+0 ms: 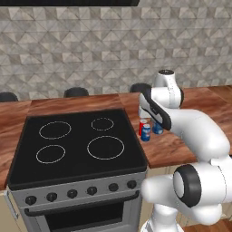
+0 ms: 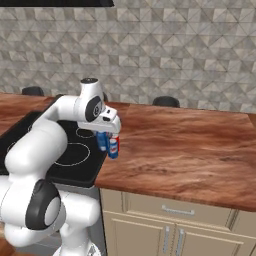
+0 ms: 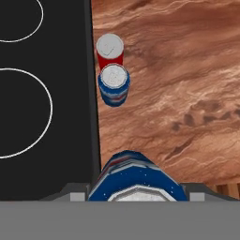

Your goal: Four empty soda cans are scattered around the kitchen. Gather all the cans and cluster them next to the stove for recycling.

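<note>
My gripper (image 3: 136,192) is shut on a blue soda can (image 3: 135,176), which sits between the fingers (image 3: 75,192) at the bottom of the hand view. The gripper (image 2: 104,133) holds this can (image 2: 102,142) (image 1: 157,128) low over the wooden counter (image 2: 190,150), just right of the stove (image 1: 77,142). Beyond it a second blue can (image 3: 113,85) (image 1: 146,133) (image 2: 113,148) stands upright on the counter. A red can (image 3: 110,50) (image 1: 142,123) stands right behind that one. Both are close to the black cooktop's edge (image 3: 91,93).
Dark stool tops (image 1: 76,92) show behind the counter's far edge. Beige cabinet doors (image 2: 170,230) sit under the counter. The grey tiled wall (image 1: 90,50) rises at the back. The stove's knobs and bar handle (image 1: 81,201) face the base.
</note>
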Tool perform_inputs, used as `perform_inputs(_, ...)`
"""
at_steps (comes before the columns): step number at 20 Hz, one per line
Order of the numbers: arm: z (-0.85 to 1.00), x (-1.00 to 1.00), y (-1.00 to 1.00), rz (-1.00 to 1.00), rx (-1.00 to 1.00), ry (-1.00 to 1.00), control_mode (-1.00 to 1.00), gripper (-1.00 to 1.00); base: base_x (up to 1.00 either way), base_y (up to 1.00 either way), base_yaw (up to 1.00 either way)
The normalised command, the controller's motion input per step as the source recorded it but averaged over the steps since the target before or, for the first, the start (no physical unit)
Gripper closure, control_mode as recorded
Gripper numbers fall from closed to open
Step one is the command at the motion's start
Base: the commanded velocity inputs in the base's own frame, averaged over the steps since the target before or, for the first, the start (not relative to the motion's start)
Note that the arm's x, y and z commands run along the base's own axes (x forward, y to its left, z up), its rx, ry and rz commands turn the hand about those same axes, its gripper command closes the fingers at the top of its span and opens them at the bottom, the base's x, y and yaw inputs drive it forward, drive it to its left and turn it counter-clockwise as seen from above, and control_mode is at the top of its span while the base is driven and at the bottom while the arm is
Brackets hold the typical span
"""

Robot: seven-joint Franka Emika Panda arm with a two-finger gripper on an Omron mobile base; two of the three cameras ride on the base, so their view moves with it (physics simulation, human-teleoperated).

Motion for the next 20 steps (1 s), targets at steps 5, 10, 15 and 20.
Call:
perform_inputs(5,0.0,0.0,0.0,0.0,0.0,0.0,1.0,1.0,0.07,0.0,0.0)
perform_inputs(10,0.0,0.0,0.0,0.0,0.0,0.0,1.0,1.0,0.0,0.0,0.0)
perform_inputs(15,0.0,0.09,0.0,0.0,0.0,0.0,-1.0,1.0,0.01,0.0,0.0)
perform_inputs(20,-0.36,0.06,0.0,0.0,0.0,-0.04,-1.0,1.0,0.0,0.0,0.0)
